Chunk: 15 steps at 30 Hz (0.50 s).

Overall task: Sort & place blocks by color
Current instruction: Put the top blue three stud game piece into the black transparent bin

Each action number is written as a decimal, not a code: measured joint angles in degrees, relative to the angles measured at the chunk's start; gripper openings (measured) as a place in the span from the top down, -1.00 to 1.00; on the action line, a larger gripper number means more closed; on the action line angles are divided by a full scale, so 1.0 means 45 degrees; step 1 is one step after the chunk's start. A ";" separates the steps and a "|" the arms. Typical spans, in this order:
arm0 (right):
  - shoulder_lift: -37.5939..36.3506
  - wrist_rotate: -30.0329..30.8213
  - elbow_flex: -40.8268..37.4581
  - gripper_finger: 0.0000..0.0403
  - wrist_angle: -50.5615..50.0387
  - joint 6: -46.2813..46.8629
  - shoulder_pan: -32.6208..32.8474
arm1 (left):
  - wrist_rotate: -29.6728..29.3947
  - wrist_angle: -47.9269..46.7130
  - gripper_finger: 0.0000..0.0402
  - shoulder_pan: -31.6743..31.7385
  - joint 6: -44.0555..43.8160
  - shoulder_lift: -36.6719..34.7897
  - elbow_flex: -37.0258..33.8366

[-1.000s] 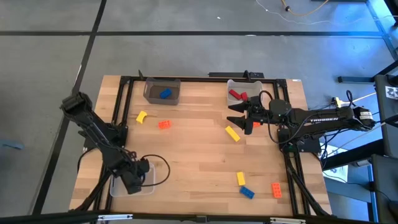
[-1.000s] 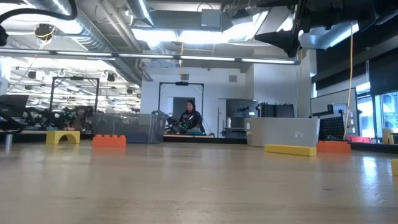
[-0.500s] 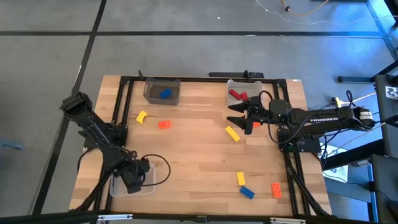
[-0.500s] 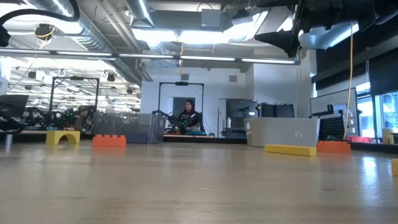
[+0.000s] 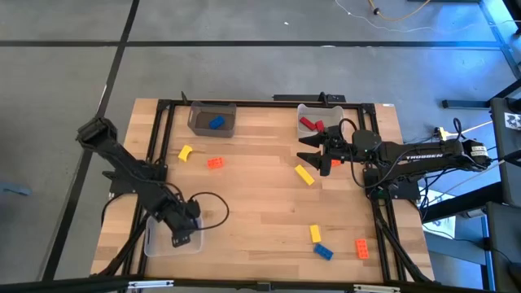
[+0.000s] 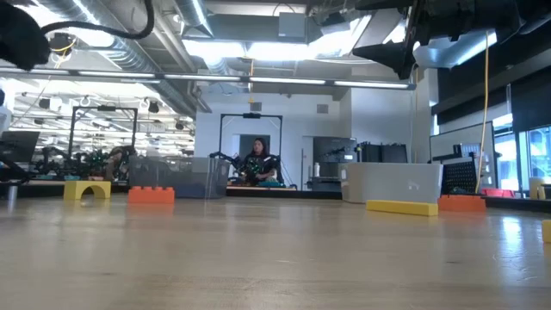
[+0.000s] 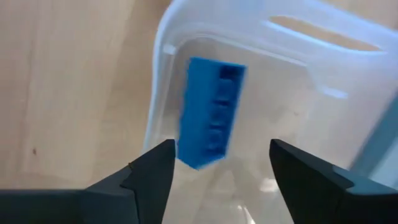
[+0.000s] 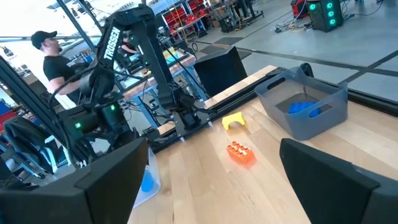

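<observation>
On the wooden table (image 5: 260, 187), at near left, our left gripper (image 7: 217, 177) hangs released over a clear bin (image 7: 323, 93); the blue block (image 7: 210, 112) lies inside, just beyond its spread jaws. Far right, our right gripper (image 5: 313, 150) waits open.

Blue blocks (image 5: 216, 123): three that I count. One at 11 o'clock in a bin, one loose at 5 o'clock, one in the bin under my left pincer.
Yellow blocks (image 5: 304, 174): three, all loose, at 10, 2 and 5 o'clock.
Orange blocks (image 5: 215, 163): three. One at 10 o'clock, one at 4, one half-hidden under my right pincer.
Red blocks (image 5: 308, 124): one for sure, in the 1 o'clock bin. Perhaps a second touching it, I cannot tell.
Bins (image 5: 198, 109): three, at 11, 1 and 7 o'clock.
Pincers: two, my left pincer (image 5: 183, 237) and right pincer (image 5: 303, 150).
People (image 6: 258, 160): one in the low view, more than one in my right wrist view.
</observation>
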 joint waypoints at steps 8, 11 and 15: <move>0.0000 0.0000 0.0005 -0.82 -0.0029 -0.0006 -0.0001 | -0.0433 0.0005 -0.37 0.0466 0.0299 -0.3481 0.0178; 0.0000 0.0000 0.0005 -0.82 -0.0029 -0.0010 -0.0001 | -0.2307 0.0070 -0.37 0.0888 0.0817 -0.5169 0.0503; 0.0000 0.0000 0.0005 -0.82 -0.0013 -0.0010 -0.0001 | -0.5055 0.0797 -0.37 0.2137 0.2748 -0.6687 0.0766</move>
